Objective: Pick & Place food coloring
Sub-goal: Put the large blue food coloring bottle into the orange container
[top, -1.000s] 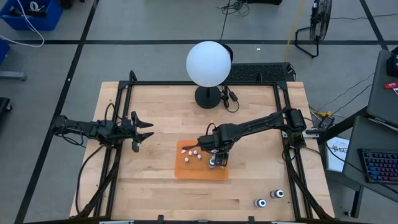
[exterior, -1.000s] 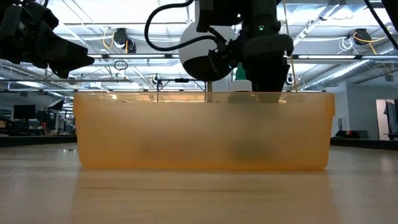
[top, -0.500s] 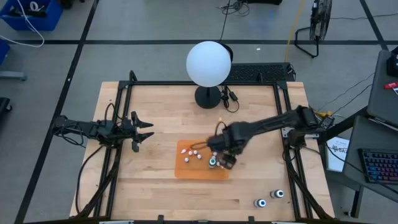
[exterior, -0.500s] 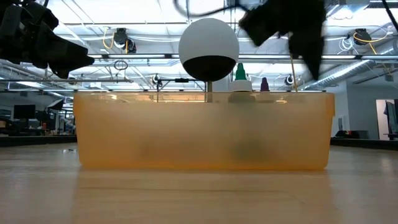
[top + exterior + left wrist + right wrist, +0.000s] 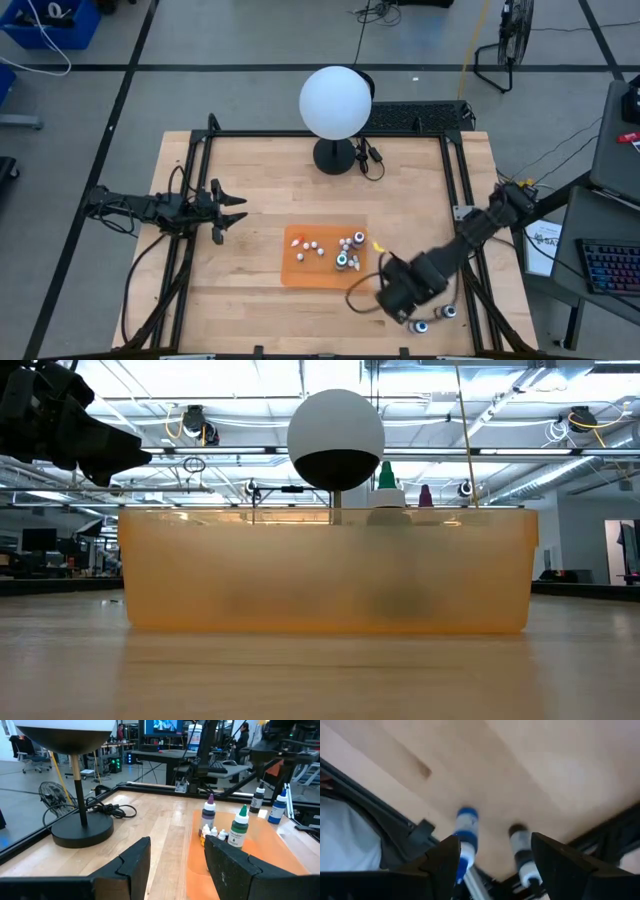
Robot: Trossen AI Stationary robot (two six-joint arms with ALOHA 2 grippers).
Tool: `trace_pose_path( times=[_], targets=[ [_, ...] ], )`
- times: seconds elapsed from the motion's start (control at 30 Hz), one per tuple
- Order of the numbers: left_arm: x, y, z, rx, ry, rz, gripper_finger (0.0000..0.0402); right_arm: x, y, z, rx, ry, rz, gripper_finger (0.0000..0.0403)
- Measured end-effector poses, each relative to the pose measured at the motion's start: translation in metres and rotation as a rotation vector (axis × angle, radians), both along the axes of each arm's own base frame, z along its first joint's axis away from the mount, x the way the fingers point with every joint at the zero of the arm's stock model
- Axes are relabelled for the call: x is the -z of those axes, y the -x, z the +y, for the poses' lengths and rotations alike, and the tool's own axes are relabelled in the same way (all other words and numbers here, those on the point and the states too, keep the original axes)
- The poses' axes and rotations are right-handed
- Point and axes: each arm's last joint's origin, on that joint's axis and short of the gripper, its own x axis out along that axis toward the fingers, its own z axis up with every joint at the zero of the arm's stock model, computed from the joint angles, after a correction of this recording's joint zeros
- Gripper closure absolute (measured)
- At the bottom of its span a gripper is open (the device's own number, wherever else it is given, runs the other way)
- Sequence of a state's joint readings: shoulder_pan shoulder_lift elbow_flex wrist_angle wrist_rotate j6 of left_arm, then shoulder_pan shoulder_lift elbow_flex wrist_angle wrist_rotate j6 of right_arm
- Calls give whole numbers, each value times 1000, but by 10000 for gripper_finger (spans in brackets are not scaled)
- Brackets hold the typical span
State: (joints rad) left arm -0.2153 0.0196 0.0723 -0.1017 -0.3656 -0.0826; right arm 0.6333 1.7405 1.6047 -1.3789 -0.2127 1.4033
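The orange tray [image 5: 300, 270] holds several tiny whitish bottles [image 5: 312, 247] and two bigger ones, green-topped [image 5: 240, 825] and purple-topped [image 5: 208, 812], standing upright on its floor. Two more bottles stand on the table near its near right corner, one blue-topped [image 5: 466, 827] and one dark-topped [image 5: 520, 842]; they also show in the high view [image 5: 433, 319]. My right gripper [image 5: 400, 298] hovers open just beside that pair, and its fingers [image 5: 442, 865] frame them from above without touching. My left gripper [image 5: 228, 208] waits open at the table's left side.
A white globe lamp [image 5: 335, 102] on a black base stands at the table's far middle, its cable coiled beside it. A small orange-yellow thing [image 5: 378, 245] is attached to my right gripper. Black frame rails [image 5: 460, 200] run along the table's edges.
My right gripper has left the tray, rising and swinging toward the table's near right corner until it stands over the two bottles there. The purple-topped bottle now shows standing in the tray beside the green-topped one, where the gripper was.
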Motion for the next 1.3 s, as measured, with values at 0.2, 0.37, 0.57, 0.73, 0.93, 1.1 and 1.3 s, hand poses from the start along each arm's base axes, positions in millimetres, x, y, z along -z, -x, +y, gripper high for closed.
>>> trace_pose_path(
  times=[0.2,0.37,0.57,0.73,0.93,1.1,1.3],
  targets=[
    [0,0,0,0,0,0,215,0,21,28,89,34,-9,173],
    [0,0,0,0,0,0,215,15,33,35,58,90,-1,179],
    [0,0,0,0,0,0,215,34,31,41,112,5,5,184],
    [0,0,0,0,0,0,215,39,25,48,73,-78,-69,185],
    [0,0,0,0,0,0,215,45,31,55,82,-86,-75,190],
    [0,0,0,0,0,0,215,58,36,57,107,-83,-64,191],
    [0,0,0,0,0,0,215,73,35,57,108,-130,-88,191]
  ],
)
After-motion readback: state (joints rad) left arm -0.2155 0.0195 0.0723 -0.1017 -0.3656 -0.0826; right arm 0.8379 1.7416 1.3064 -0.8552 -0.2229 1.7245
